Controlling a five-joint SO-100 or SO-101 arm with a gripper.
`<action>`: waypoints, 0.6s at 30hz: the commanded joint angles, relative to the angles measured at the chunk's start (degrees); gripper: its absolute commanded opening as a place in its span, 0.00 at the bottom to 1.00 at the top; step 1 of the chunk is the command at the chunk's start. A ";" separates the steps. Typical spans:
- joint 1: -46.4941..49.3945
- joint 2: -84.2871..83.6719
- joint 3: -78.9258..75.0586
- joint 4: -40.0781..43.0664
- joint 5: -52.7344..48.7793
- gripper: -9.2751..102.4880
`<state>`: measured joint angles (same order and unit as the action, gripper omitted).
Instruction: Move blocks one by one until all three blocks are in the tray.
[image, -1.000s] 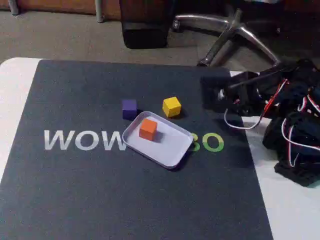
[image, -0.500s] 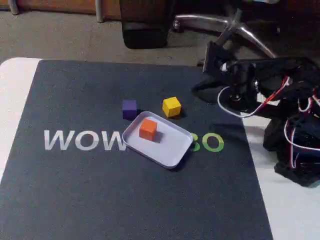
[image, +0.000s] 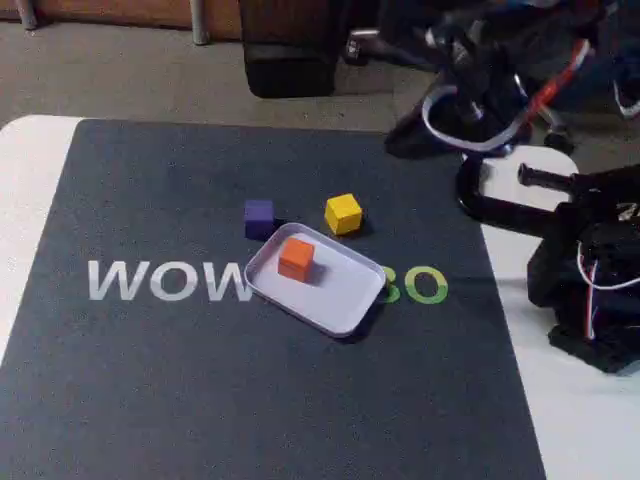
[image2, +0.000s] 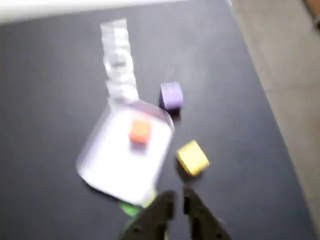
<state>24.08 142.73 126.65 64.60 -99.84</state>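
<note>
The tray (image: 335, 295) holds one orange block (image: 296, 257), seated toward one end. The purple block (image: 259, 217) and the yellow block (image: 343, 213) are placed on the dark mat (image: 200, 380), just outside the tray rim. In the blurred wrist view, the gripper (image2: 178, 200) is seen raised above the mat, nearest the yellow block (image2: 192, 157); its fingers appear nearly pressed together, with nothing between them.

In the fixed view, the small orange cube (image: 296, 258) sits inside the shallow silvery-white rectangular tray (image: 345, 297) on the dark printed mat (image: 200, 380). The small purple cube (image: 259, 217) lies just behind the tray's left corner, and the small yellow cube (image: 343, 213) lies to its right, behind the tray.
</note>
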 joint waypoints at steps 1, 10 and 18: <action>-0.70 -9.05 -8.00 0.26 3.08 0.10; 3.34 -17.31 -0.79 -11.95 -7.47 0.17; 7.29 -20.30 1.85 -14.68 -16.61 0.19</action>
<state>29.71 122.96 128.50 50.45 -112.68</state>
